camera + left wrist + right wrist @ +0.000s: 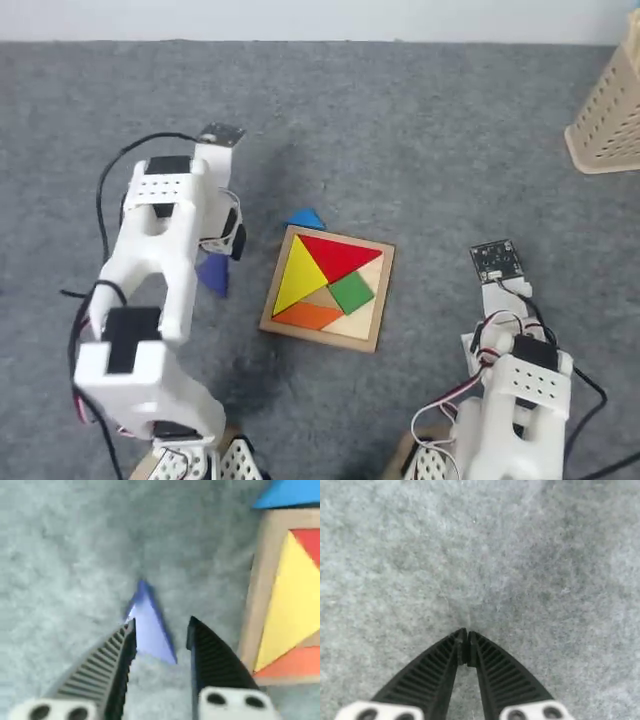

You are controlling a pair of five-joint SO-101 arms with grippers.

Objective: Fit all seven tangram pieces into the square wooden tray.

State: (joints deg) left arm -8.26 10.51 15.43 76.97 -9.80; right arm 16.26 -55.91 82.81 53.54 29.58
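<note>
The square wooden tray (pixel 322 337) lies mid-table and holds a yellow triangle (pixel 295 275), a red triangle (pixel 338 256), a green square (pixel 351 292), an orange piece (pixel 308 316) and a small tan piece. A blue piece (pixel 305 218) rests on the carpet against the tray's far edge. A purple-blue triangle (pixel 150 630) lies on the carpet left of the tray (pixel 256 595). My left gripper (pixel 161 624) is open and low over this triangle, one finger on each side. My right gripper (pixel 466 640) is shut with nothing in it, above bare grey carpet to the right of the tray.
A beige perforated basket (pixel 608 100) stands at the far right edge. Grey carpet covers the table. The tray's near right corner (pixel 358 322) shows bare wood. Cables trail from both arm bases at the front.
</note>
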